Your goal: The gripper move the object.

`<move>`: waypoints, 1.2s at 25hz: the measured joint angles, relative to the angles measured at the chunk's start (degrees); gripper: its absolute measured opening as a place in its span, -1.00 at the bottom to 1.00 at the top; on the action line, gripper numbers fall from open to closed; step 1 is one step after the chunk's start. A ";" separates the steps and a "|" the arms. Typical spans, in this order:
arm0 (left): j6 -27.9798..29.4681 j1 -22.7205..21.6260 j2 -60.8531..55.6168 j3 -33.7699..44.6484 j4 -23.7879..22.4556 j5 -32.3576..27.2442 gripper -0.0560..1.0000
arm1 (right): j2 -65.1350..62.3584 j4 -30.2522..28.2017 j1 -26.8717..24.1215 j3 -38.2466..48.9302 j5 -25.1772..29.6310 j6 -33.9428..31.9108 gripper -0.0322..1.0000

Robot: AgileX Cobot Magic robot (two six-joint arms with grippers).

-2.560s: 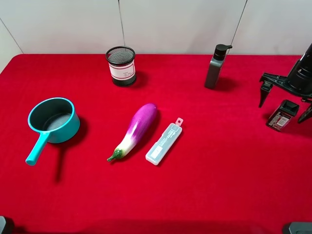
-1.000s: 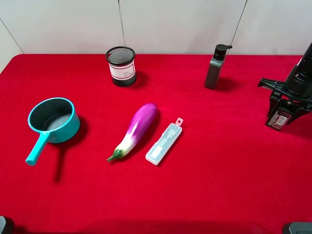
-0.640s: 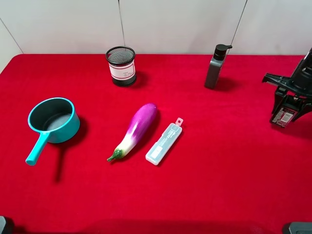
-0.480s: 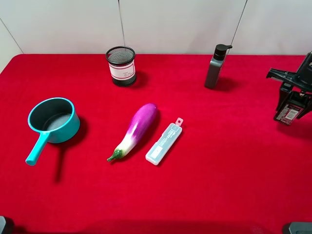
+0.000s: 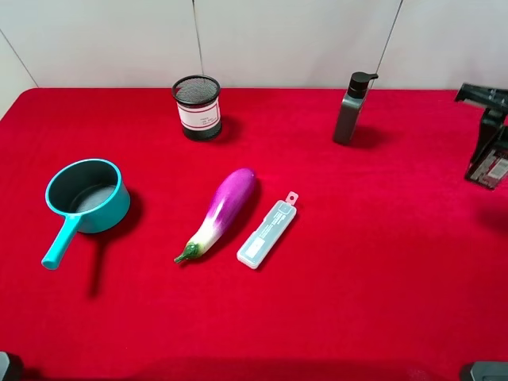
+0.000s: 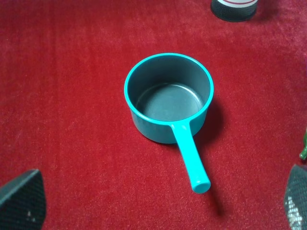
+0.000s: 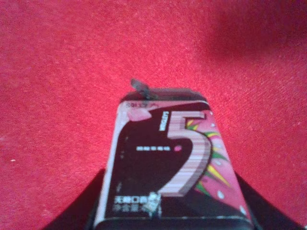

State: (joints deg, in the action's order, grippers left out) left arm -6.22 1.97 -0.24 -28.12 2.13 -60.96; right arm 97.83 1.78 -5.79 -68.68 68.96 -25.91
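Observation:
The object, a small black box with a red-and-white label [image 5: 495, 168], hangs at the far right edge of the exterior view, above the red cloth. My right gripper [image 5: 489, 157] is shut on it, one finger on each side. In the right wrist view the box [image 7: 168, 158] fills the middle, label up, with the dark fingers [image 7: 79, 213] flanking its lower end and red cloth beneath. My left gripper [image 6: 158, 203] is open and empty; only its two mesh-patterned fingertips [image 6: 21, 201] show in the left wrist view, hovering near the teal saucepan [image 6: 168, 98].
On the red cloth stand a mesh cup [image 5: 197, 107] at the back, a dark grey pump bottle [image 5: 350, 109] at back right, the teal saucepan [image 5: 86, 198] at left, and an eggplant [image 5: 220, 212] beside a translucent plastic case [image 5: 267, 233] in the middle.
My right gripper came down around the box, shut on it, lifted it off the cloth and carried it up and to the right. Nothing else moved.

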 joint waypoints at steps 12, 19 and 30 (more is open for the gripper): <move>0.00 0.00 0.00 0.00 0.00 0.00 0.97 | -3.02 2.87 6.85 -8.20 0.47 0.88 -0.30; 0.00 0.00 0.00 0.00 0.00 0.00 0.97 | -3.02 3.02 13.94 -15.61 0.58 -0.40 -0.30; 0.00 0.00 0.00 0.00 0.00 0.00 0.97 | 0.55 3.12 22.71 -26.82 0.76 -1.93 -0.30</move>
State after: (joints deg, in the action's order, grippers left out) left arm -6.22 1.97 -0.24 -28.12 2.13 -60.96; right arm 98.38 4.90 16.93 -95.50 69.72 -27.83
